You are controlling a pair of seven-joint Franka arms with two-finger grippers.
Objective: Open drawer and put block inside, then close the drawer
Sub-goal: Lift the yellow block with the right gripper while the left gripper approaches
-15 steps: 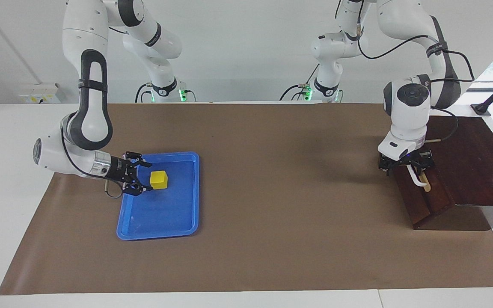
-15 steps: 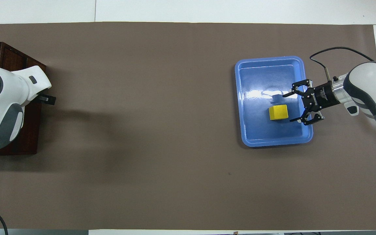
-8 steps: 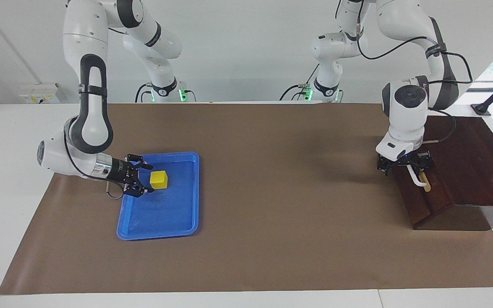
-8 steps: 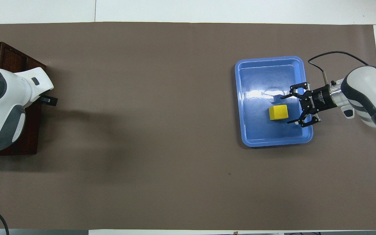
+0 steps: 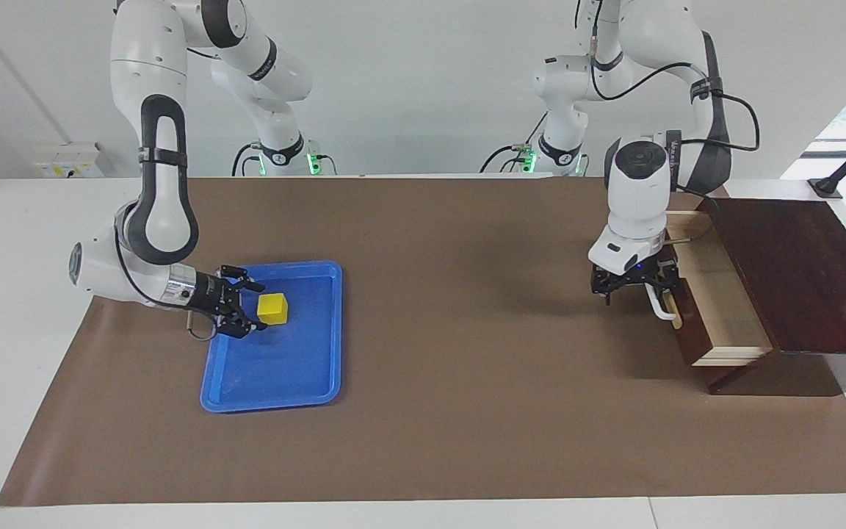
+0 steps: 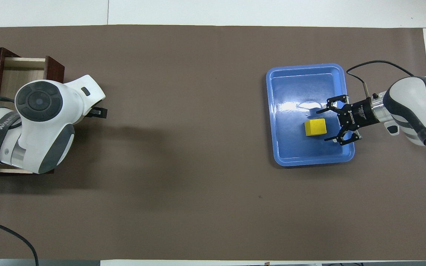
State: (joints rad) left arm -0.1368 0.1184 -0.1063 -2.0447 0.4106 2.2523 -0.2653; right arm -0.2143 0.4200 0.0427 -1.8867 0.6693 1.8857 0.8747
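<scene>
The yellow block (image 5: 273, 308) (image 6: 315, 127) rests in the blue tray (image 5: 276, 400) (image 6: 305, 68). My right gripper (image 5: 258, 305) (image 6: 323, 125) lies low over the tray beside the block. It is open, with its fingertips level with the block's edge and apart from it. The drawer (image 5: 717, 301) (image 6: 20, 72) stands pulled out of the dark wooden box (image 5: 797, 272), showing its pale interior. My left gripper (image 5: 640, 288) points down at the drawer's white handle (image 5: 659, 305), open, with its fingers hooked at the bar. In the overhead view my left wrist (image 6: 43, 111) covers the handle.
A brown mat (image 5: 467, 330) covers the table between tray and box. The box sits at the left arm's end, the tray at the right arm's end. White table margin surrounds the mat.
The left gripper has moved toward the table's middle, drawing the drawer out of the box from shut to well open. The right gripper has crept slightly closer to the block.
</scene>
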